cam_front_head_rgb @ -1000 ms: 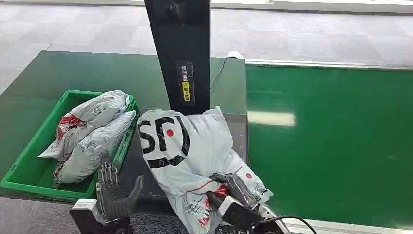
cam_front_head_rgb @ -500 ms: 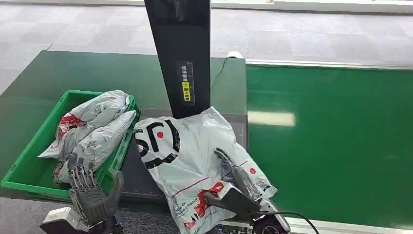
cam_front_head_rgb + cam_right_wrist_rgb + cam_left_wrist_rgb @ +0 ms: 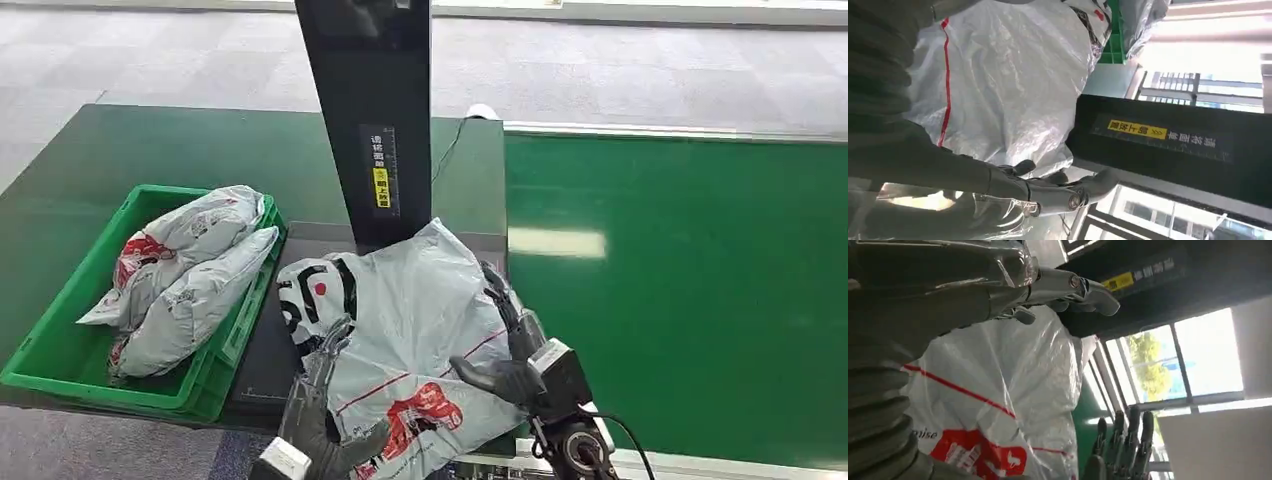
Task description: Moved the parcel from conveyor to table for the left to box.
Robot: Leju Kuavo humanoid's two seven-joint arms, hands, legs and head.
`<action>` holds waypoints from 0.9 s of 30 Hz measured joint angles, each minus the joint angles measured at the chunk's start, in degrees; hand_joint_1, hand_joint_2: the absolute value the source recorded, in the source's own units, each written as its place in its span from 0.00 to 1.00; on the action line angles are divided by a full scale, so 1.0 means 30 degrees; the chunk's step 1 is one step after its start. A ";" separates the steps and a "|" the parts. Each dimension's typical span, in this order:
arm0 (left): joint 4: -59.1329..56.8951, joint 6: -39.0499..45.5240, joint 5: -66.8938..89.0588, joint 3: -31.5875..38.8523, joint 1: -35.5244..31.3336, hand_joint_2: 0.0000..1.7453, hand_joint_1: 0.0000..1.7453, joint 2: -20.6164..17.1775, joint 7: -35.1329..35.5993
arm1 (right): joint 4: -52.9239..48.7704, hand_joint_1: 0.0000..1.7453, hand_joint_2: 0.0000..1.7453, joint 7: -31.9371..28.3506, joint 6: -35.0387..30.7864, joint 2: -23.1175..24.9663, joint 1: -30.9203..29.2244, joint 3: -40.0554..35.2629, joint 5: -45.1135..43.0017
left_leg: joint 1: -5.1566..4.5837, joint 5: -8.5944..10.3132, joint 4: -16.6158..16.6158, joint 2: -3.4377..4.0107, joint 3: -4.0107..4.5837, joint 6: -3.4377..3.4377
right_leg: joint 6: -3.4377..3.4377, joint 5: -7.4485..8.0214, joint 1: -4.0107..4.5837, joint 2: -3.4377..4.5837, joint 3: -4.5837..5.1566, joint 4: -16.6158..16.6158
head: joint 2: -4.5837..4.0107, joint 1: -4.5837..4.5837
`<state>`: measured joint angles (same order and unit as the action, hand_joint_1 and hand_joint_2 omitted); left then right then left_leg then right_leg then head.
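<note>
Nearest you, your left hand point(image 3: 318, 405) reaches up along the parcel's point(image 3: 405, 330) left edge, fingers point(image 3: 330, 345) stretched straight and apart, pressed on the plastic, not wrapped round it. Your right hand point(image 3: 510, 345) lies against the parcel's right side, fingers also extended, thumb jutting inward. The parcel sits on the dark tabletop point(image 3: 265, 350), between both hands, just in front of the black post point(image 3: 370, 110). Left of it, the green bin point(image 3: 60, 340) holds two bags point(image 3: 190, 275). The conveyor point(image 3: 680, 290) runs off right.

Grey parcel point(image 3: 410, 330) bears black lettering and red print; bright green bin point(image 3: 60, 330) at nine o'clock; dark green tabletop point(image 3: 200, 150).
</note>
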<state>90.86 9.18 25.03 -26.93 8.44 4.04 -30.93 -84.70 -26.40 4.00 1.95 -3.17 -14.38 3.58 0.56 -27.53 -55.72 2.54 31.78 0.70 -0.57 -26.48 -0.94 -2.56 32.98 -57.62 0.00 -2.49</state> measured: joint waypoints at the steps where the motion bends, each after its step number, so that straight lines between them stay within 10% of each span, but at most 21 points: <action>1: -0.0137 -0.0014 0.0080 -0.0159 -0.0072 1.00 0.00 -0.0065 0.0029 | 0.0007 0.00 1.00 -0.0021 0.0029 0.0007 0.0000 0.0065 -0.0022 | 0.0001 0.0000 0.0000 -0.0002 0.0002 0.0000 | 0.0000 0.0000 0.0001 0.0000 0.0001 0.0000 | 0.0000 0.0000; 16: -0.3607 -0.1072 0.7694 -0.0910 -0.1503 1.00 0.00 -0.0495 0.5982 | -0.1946 0.00 1.00 -0.1399 -0.0117 0.0787 0.1762 0.1792 -0.0371 | 0.0000 -0.0008 0.0001 -0.0005 0.0003 -0.0003 | 0.0000 -0.0001 -0.0001 -0.0001 -0.0004 0.0000 | 0.0000 0.0000; 17: -0.3943 -0.1239 0.7803 -0.0910 -0.1621 1.00 0.19 -0.0458 0.6076 | -0.2018 0.00 1.00 -0.1399 -0.0117 0.0853 0.1783 0.1858 -0.0291 | 0.0000 -0.0008 0.0001 -0.0001 0.0001 -0.0002 | 0.0000 -0.0001 0.0000 0.0000 -0.0002 0.0000 | 0.0000 0.0000; 18: -0.4248 -0.1304 0.7985 -0.0903 -0.1758 1.00 0.80 -0.0408 0.6186 | -0.2113 0.00 1.00 -0.1399 -0.0117 0.0955 0.1804 0.1945 -0.0182 | 0.0000 -0.0008 0.0001 -0.0002 -0.0006 -0.0002 | 0.0000 -0.0001 0.0000 0.0000 -0.0006 0.0000 | 0.0000 0.0000; 27: -0.5121 -0.0432 0.8946 -0.0663 -0.2324 1.00 0.94 0.0051 0.6004 | -0.2666 0.00 1.00 -0.1246 -0.0168 0.1377 0.1877 0.2360 0.0182 | 0.0000 -0.0005 0.0000 -0.0016 -0.0048 -0.0004 | -0.0001 0.0001 -0.0003 -0.0003 -0.0057 0.0000 | 0.0000 0.0007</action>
<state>75.49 7.88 51.87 -28.92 1.46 4.20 -12.92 -92.69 -30.14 3.50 6.08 2.46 -7.30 4.13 0.56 -27.54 -55.72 2.49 31.64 0.69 -0.57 -26.48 -0.94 -2.57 32.81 -57.62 0.00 -2.47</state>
